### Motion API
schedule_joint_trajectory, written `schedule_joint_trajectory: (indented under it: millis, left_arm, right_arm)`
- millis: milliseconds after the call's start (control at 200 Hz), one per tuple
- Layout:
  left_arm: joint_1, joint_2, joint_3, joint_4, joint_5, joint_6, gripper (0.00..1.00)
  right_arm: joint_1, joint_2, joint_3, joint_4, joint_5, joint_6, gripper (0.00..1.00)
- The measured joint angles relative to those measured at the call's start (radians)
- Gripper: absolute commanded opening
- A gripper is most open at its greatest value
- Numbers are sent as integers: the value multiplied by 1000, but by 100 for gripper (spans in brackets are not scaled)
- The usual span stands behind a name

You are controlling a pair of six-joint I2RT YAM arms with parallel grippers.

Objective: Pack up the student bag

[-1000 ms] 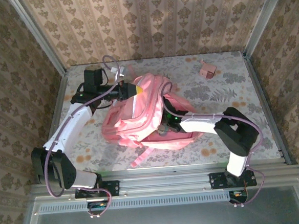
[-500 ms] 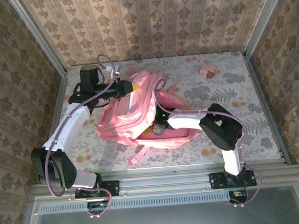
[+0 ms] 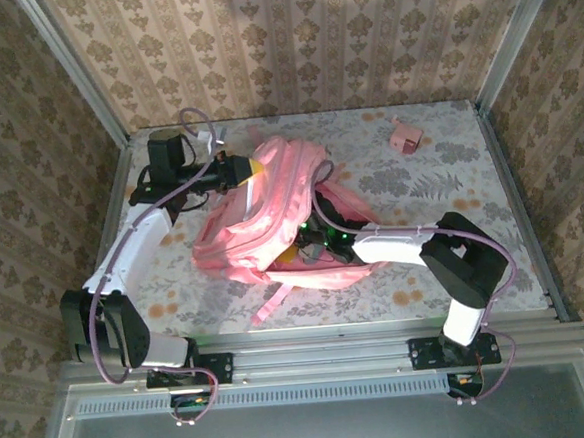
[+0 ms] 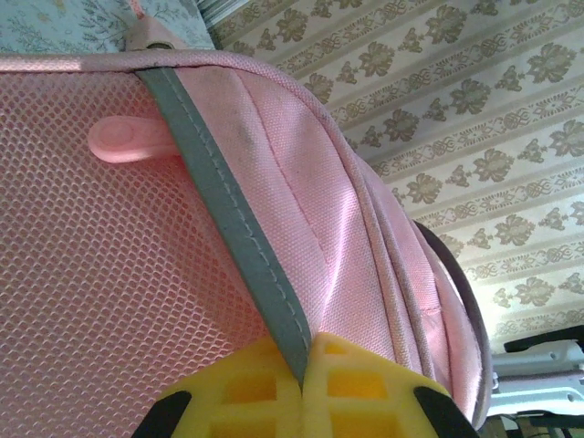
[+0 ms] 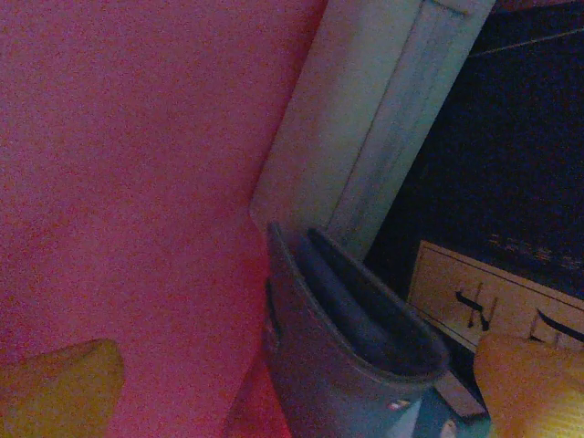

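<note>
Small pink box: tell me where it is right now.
From above, the small pink box lies far right on the table, near the back wall, apart from the student bag at centre.

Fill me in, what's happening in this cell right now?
Two arms are packing the student bag, which lies in the middle of the table. The left end effector is shut on the bag's grey strip, holding that edge up. The right end effector is inside the bag's mouth with its fingers spread wide; a dark grey item sits in there just ahead of it. A small pink box sits apart at the table's far right.
</note>
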State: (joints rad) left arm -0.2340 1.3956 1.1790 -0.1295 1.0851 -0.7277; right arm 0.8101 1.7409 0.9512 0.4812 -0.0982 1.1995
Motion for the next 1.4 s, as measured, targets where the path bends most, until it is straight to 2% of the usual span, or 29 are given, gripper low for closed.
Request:
schedule_joint_trajectory:
  millis: [280, 515, 825, 995, 1075, 1175, 1285, 1400]
  left_arm:
    - [23, -2, -10, 21, -14, -24, 0]
    - [47, -6, -43, 92, -16, -100, 0]
    - [56, -12, -52, 133, -54, -159, 0]
    - [55, -14, -52, 108, -96, -128, 0]
    - [36, -14, -52, 98, -118, -102, 0]
    - [0, -11, -52, 77, -146, -68, 0]
    - [-46, 10, -52, 66, -171, -31, 0]
    - [-66, 37, -54, 72, -174, -20, 0]
  right_arm:
    - [-27, -141, -135, 55, -13, -42, 100]
    - [-61, -268, -239, 69, -2, -49, 100]
    - [-172, -462, -353, -8, 21, -50, 99]
    - [-291, -639, -356, -125, 14, -106, 97]
    - [-363, -687, -311, -244, 21, -170, 96]
    - [-428, -657, -183, -415, 48, -268, 95]
    - [-478, -509, 61, -599, 109, -404, 96]
    - [-516, -318, 281, -701, 170, -537, 97]
